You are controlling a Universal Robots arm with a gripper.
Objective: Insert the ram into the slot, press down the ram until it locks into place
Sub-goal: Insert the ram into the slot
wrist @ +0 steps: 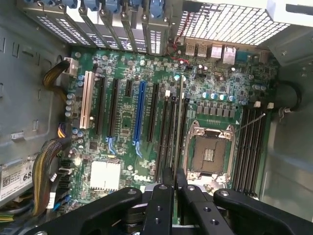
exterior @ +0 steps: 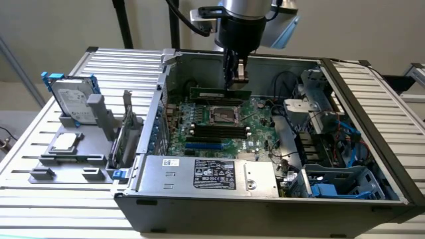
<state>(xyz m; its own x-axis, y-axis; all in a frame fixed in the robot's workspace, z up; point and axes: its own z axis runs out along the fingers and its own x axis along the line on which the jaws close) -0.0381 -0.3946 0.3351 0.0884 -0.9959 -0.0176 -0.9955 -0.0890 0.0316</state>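
From the exterior view, you see the pincer point(exterior: 236, 82) hanging straight down into the open metal case point(exterior: 371, 89), its two slim black fingers clenched on the ram point(exterior: 212, 93). The ram is a thin green strip held level, long edge down, sticking out on both sides of the tips. It hangs in the air above the green board point(exterior: 256, 117), not seated in anything. Below the pincer lie the square, metal-framed socket point(exterior: 224, 115) and a row of long black slots point(exterior: 219, 130).

In the wrist view you look along the pincer point(wrist: 174, 188). Its angular matte black fingers point(wrist: 159, 210) sit close together, and the ram point(wrist: 178, 122) runs out from between them edge-on, showing as one narrow line. Beyond the tips it lines up along the black slots point(wrist: 168, 132), parallel to them. The shiny socket point(wrist: 209, 152) sits just to one side of that line. You cannot tell from here which slot lies under the ram.
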